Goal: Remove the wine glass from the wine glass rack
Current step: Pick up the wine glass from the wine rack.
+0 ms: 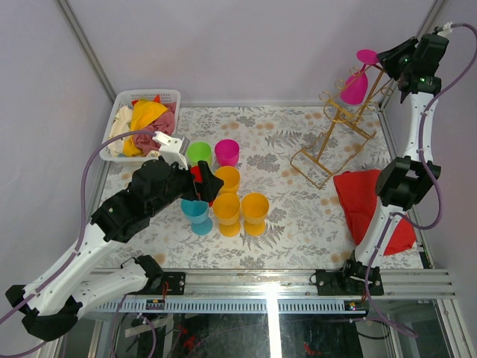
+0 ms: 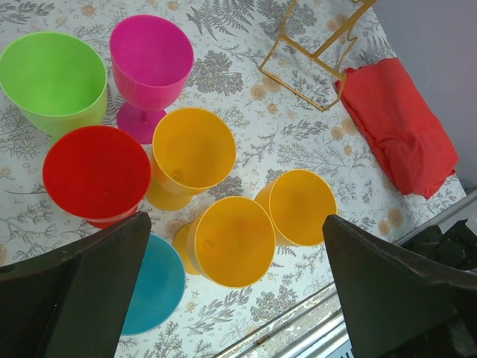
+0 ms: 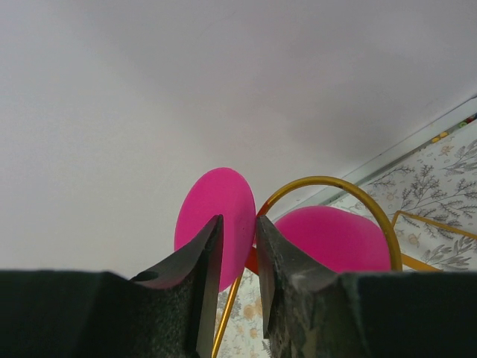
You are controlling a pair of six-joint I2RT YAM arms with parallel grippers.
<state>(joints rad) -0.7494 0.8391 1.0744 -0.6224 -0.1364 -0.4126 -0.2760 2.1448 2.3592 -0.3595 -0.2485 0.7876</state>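
One gold wine glass rack (image 1: pixel 332 145) stands far right on the worktop (image 1: pixel 291 224). The magenta wine glass (image 1: pixel 355 88) hangs on it inverted, foot up and bowl down, its long axis tilted. My right arm is stretched high, with the right pincer (image 3: pixel 238 253) narrowed at the foot; I cannot tell if it grips. My left pincer (image 2: pixel 235 224) gapes above the cups (image 2: pixel 194 149).

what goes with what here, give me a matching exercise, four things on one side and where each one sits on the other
Things
1. pink wine glass
2. red cloth
3. white basket
4. blue cup

Places
A. far left corner of the table
B. hanging on the gold rack
C. near left of the group of cups
D. by the table's right edge

Pairs: 1-B, 2-D, 3-A, 4-C
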